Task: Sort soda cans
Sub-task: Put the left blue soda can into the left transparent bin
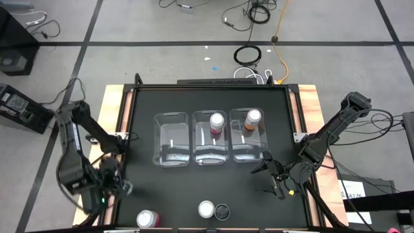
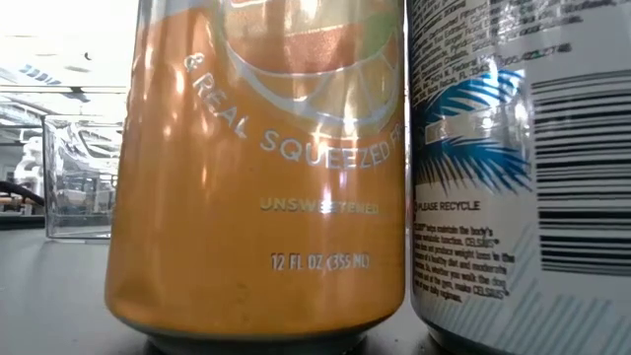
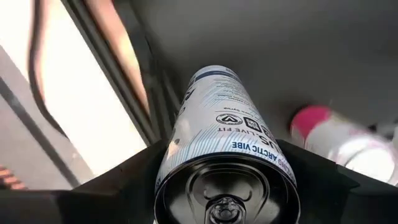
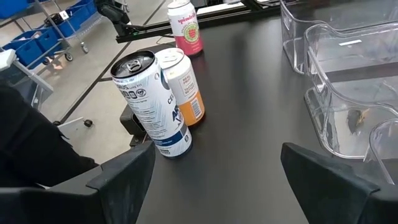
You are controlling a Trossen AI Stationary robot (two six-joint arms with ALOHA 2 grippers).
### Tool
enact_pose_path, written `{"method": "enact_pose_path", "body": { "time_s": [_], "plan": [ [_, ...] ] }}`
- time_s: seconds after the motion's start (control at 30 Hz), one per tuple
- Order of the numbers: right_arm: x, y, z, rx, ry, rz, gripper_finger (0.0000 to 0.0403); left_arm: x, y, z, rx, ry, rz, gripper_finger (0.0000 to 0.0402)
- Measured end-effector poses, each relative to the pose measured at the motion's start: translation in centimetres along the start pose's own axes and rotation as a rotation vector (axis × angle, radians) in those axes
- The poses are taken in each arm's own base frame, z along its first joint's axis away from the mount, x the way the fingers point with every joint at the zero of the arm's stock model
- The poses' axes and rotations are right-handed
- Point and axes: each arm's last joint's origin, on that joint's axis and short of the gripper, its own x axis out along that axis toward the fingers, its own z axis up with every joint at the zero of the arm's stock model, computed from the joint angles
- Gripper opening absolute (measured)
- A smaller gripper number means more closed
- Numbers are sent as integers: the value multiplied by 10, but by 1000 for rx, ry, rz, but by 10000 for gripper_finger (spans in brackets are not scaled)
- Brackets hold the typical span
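My left gripper (image 1: 111, 188) is at the table's near left edge, shut on a white-and-blue soda can with a black top (image 3: 224, 130). My right gripper (image 1: 275, 176) is open and hovers right of centre, just nearer than the bins. Ahead of it (image 4: 217, 180) another black-topped can (image 4: 152, 102) and an orange can (image 4: 183, 87) stand side by side at the near edge. A pink can (image 1: 147, 219) stands near the near left corner. One pink can (image 1: 217, 123) stands in the middle bin and one orange can (image 1: 252, 120) in the right bin. My left gripper pinches the white-and-blue can between its two fingers (image 3: 130, 180), one on each side of the body just below the black top (image 3: 180, 155). The can lies along the fingers, with its top toward the wrist and its base pointing away. I cannot tell whether the base touches the table.
Three clear plastic bins stand in a row at the table's middle; the left one (image 1: 171, 139) holds no can. The low view is filled by the orange can (image 2: 261, 168) and the black-topped can (image 2: 513, 168). Bare black table lies between the bins and the near cans.
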Motion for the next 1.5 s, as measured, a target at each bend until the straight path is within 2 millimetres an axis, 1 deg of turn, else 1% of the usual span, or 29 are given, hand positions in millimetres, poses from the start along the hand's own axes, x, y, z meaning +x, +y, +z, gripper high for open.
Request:
{"method": "enact_pose_path", "body": {
  "time_s": [0.07,0.2,0.4,0.6,0.77,0.93,1.03,1.13,1.3,1.37,1.5],
  "plan": [
    [0,0,0,0,0,0,341,-8,4,13,9,-20,-50,285],
    [0,0,0,1,-4,-7,341,-25,7,40,42,-89,-213,285],
    [0,-2,1,1,-31,-52,341,-42,14,79,100,-227,-346,285],
    [0,-2,2,7,-47,-72,341,-54,25,115,127,-365,-389,285],
    [0,-3,3,22,-67,-93,341,-60,33,140,162,-460,-348,285],
    [1,-5,4,53,-78,-105,341,-60,32,162,233,-510,-250,285],
    [2,-7,6,84,-83,-114,341,-59,20,178,320,-500,-229,285],
    [3,-8,7,108,-88,-122,341,-55,6,199,407,-485,-202,285],
    [3,-10,9,123,-117,-137,341,-39,-10,237,544,-370,-107,285],
    [3,-9,10,126,-127,-135,341,-32,-14,250,588,-324,-77,285],
    [3,-9,12,137,-151,-143,341,-20,-26,274,677,-286,-64,285]
  ]
}}
